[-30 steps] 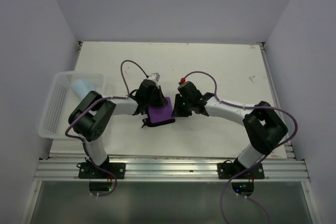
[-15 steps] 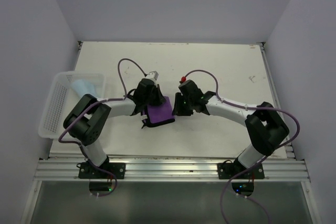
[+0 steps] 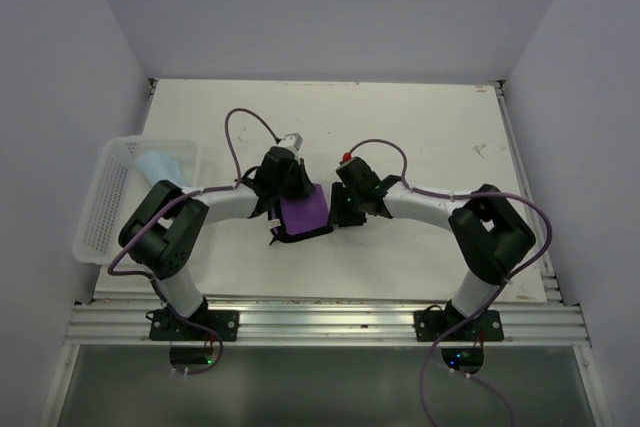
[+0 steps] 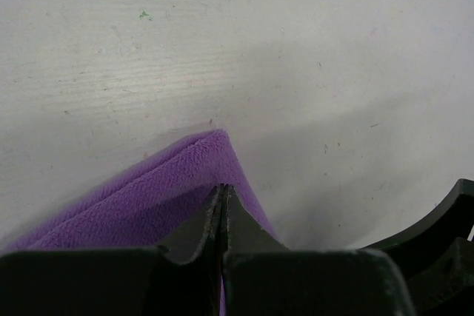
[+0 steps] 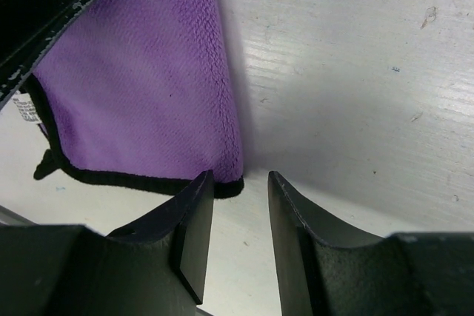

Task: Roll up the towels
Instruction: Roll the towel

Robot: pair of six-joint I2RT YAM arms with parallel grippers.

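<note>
The dark towel (image 3: 306, 215) lies folded mid-table with its purple face up and a black hem; its fold (image 4: 148, 197) rises around my left fingertips. My left gripper (image 3: 291, 203) (image 4: 222, 187) is shut on that fold, a sliver of purple showing between the jaws. My right gripper (image 3: 336, 214) (image 5: 241, 183) stands open at the towel's right corner (image 5: 141, 86), with that corner between its fingers. The small white tag (image 5: 26, 109) shows at the towel's left edge. The light blue towel (image 3: 160, 163) lies in the basket.
A white mesh basket (image 3: 100, 219) sits at the table's left edge. The two grippers are close together over the dark towel; the left one's black body (image 5: 44, 5) fills the right wrist view's top left corner. Walls enclose the table on three sides.
My right gripper has opened at the towel's corner, and its arm's elbow has swung slightly left. The left gripper stays shut on the fold, and the towel has barely shifted.
</note>
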